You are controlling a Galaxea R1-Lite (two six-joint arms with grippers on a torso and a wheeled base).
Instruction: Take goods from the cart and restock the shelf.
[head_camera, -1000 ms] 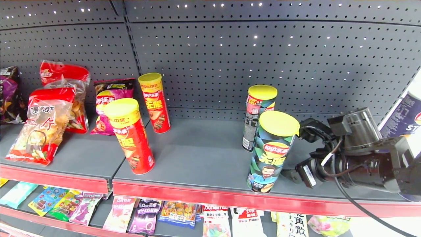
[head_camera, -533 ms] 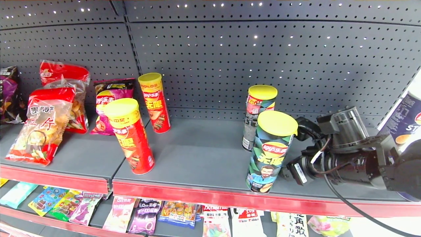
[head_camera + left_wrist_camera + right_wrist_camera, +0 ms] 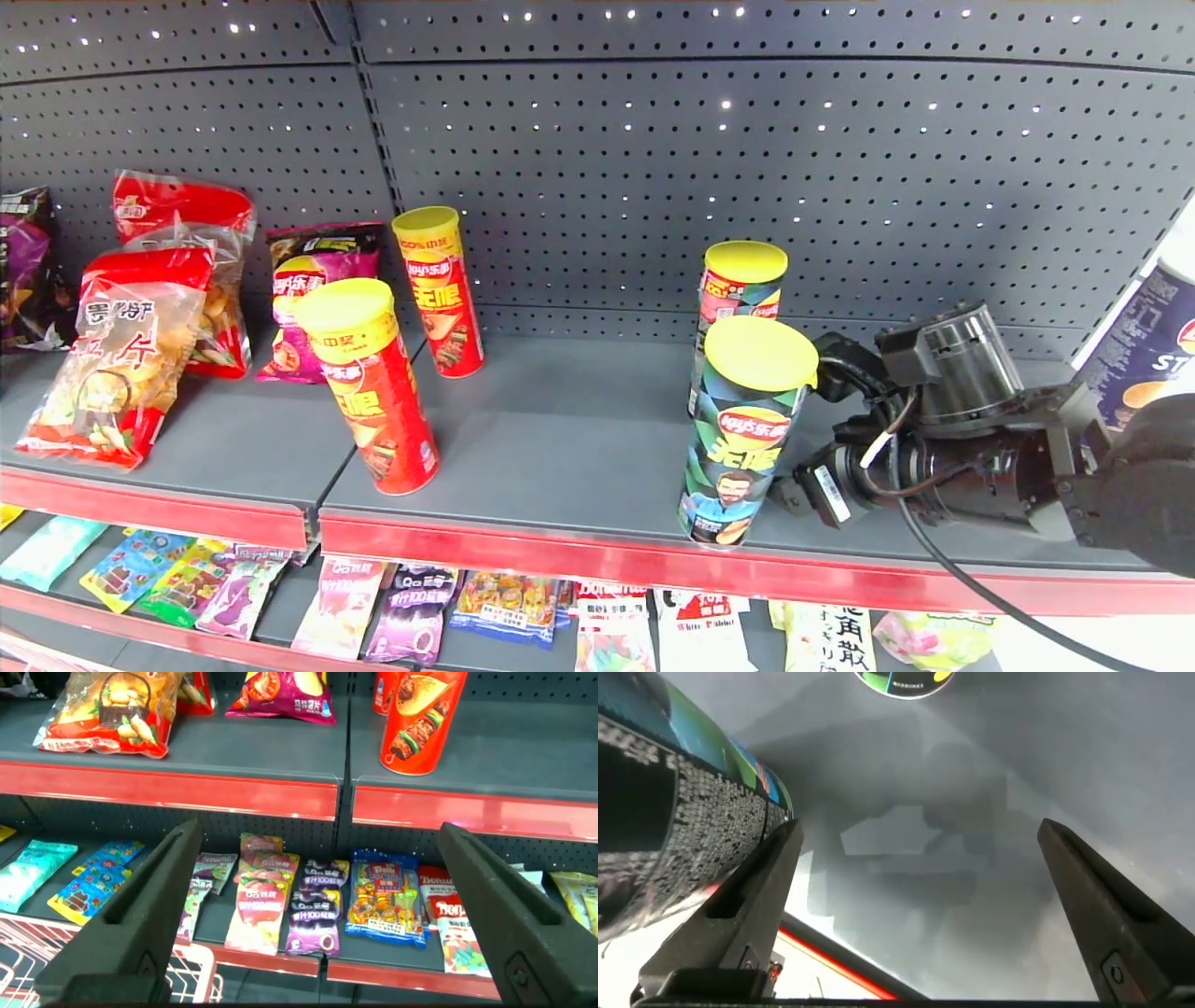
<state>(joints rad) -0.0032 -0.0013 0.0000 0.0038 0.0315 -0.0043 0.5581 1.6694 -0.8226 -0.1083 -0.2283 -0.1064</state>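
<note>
1. Over the last second the right arm slid left along the shelf [image 3: 560, 439], and the green chip can [image 3: 742, 434] went with it. It ended up standing near the front lip, almost in front of the other green can [image 3: 742, 271].
2. The right claw [image 3: 920, 831] was released, fingers spread wide, with one seemingly right against the can's side. Looked like nudging, not gripping.
3. So I'd say that can was already stocked and only getting lined up.
4. The left claw [image 3: 320, 829] hung released too, in front of the lower shelf [image 3: 336, 803].
5. Every can had its yellow lid on, so I couldn't see the contents.
</note>
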